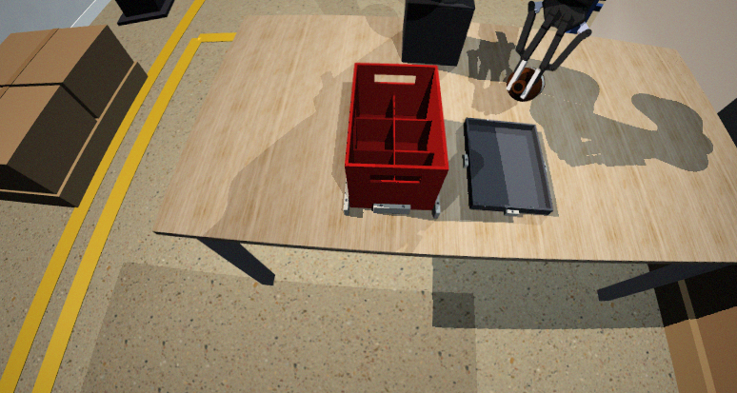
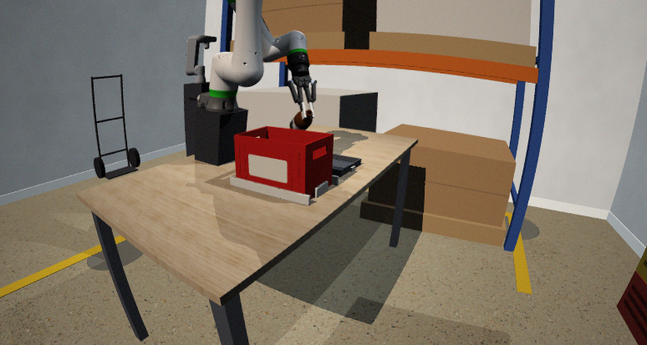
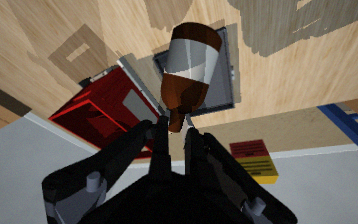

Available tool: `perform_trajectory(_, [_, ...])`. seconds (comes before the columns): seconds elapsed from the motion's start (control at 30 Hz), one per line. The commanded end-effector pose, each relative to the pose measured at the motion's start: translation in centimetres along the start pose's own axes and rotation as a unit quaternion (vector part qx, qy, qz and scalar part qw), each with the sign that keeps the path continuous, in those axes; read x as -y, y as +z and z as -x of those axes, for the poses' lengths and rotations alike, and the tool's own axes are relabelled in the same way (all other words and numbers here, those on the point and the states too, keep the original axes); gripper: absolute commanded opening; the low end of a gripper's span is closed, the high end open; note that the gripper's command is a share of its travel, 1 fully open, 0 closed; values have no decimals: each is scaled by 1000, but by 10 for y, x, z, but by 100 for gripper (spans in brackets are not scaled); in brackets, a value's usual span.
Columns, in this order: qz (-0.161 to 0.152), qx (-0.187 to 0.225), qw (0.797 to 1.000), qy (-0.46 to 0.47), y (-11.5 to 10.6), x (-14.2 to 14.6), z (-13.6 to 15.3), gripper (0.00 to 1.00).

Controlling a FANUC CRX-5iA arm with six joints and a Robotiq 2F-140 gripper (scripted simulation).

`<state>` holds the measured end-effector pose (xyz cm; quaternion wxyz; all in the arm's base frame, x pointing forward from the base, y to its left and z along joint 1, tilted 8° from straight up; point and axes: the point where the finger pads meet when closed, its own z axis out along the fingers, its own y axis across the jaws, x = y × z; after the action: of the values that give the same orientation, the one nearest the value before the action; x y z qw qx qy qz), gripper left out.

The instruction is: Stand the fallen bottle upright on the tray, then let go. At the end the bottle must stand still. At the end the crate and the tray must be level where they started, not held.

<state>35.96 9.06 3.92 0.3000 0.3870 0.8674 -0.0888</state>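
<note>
My gripper (image 1: pixel 516 92) (image 2: pixel 308 115) (image 3: pixel 175 116) is shut on the neck of the brown bottle (image 1: pixel 534 90) (image 2: pixel 300 119) (image 3: pixel 192 60), which has a pale label. The bottle is held in the air beyond the tray as seen in the top view. It is tilted, with its neck up at the fingertips and its base lower. The dark tray (image 1: pixel 523 163) (image 2: pixel 346 163) (image 3: pixel 221 85) lies flat on the table and holds nothing. The red crate (image 1: pixel 361 189) (image 2: pixel 318 173) (image 3: pixel 107 85) stands level beside the tray. Its visible compartments hold no bottle.
Grey stop blocks (image 1: pixel 391 208) (image 2: pixel 271 190) flank the crate's base, and small ones sit at the tray's edges. The black robot pedestal (image 1: pixel 437 34) (image 2: pixel 220 136) stands behind the crate. The wooden table (image 1: pixel 278 132) (image 2: pixel 180 206) has its front edge beyond crate and tray.
</note>
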Motion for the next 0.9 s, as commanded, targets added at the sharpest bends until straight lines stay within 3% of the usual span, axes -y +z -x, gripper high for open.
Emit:
perform_trajectory(0.0, [0, 0, 1000, 0, 0, 0, 0, 0])
perform_trajectory(0.87, [-4, 34, 999, 0, 1, 1, -2, 0])
